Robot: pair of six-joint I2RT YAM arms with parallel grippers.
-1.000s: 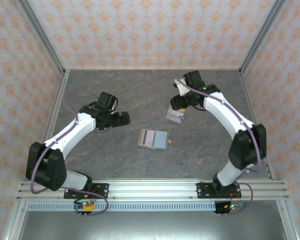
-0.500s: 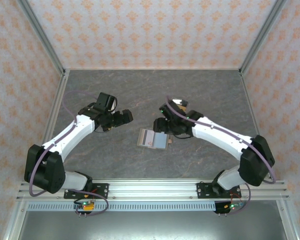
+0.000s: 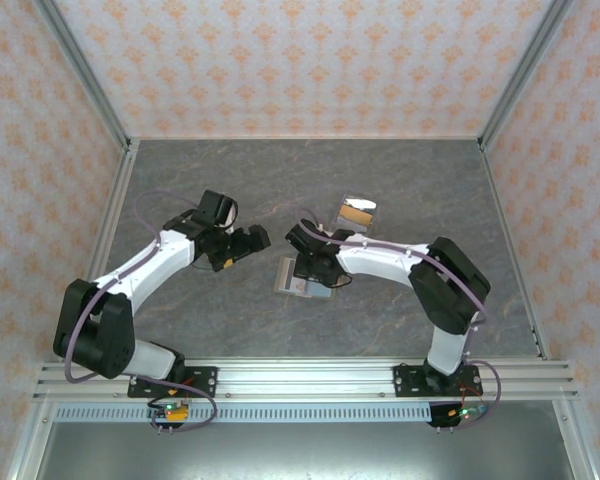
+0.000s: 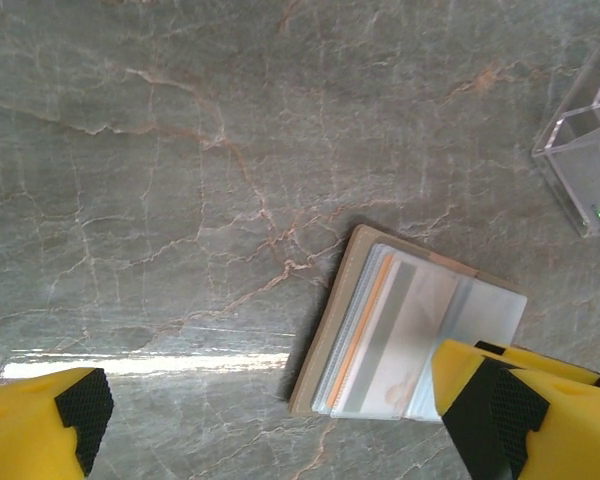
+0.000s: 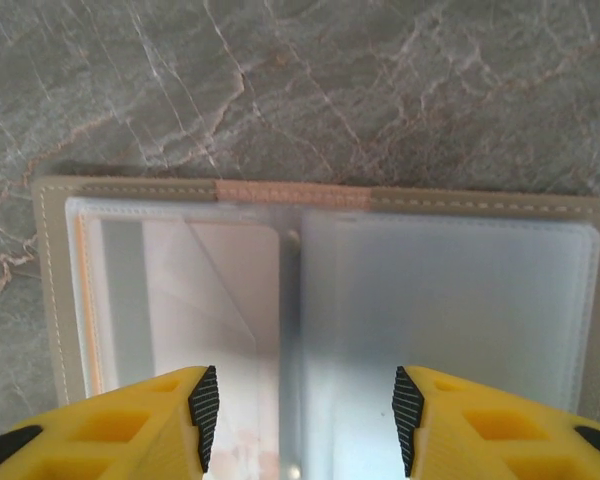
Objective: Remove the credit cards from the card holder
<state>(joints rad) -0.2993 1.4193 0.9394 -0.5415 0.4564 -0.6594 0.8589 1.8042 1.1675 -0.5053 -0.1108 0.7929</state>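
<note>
Marbled grey desk (image 3: 230,180): card holder (image 3: 288,278) lies open mid-desk, credit cards (image 4: 365,320) tucked in one side. I see right hand (image 5: 305,415) above it, jaws parted, empty; left hand (image 4: 280,405) spread wide nearby.

Card holder (image 3: 290,280) lies open and flat on the grey marbled tabletop (image 3: 400,190), just below centre of the overhead view: stitched olive-taupe border, translucent grey-blue slots facing up, brown tab (image 5: 295,193) on one long edge. Pale pinkish, orange-edged credit cards (image 5: 215,290) sit tucked in one half.
</note>
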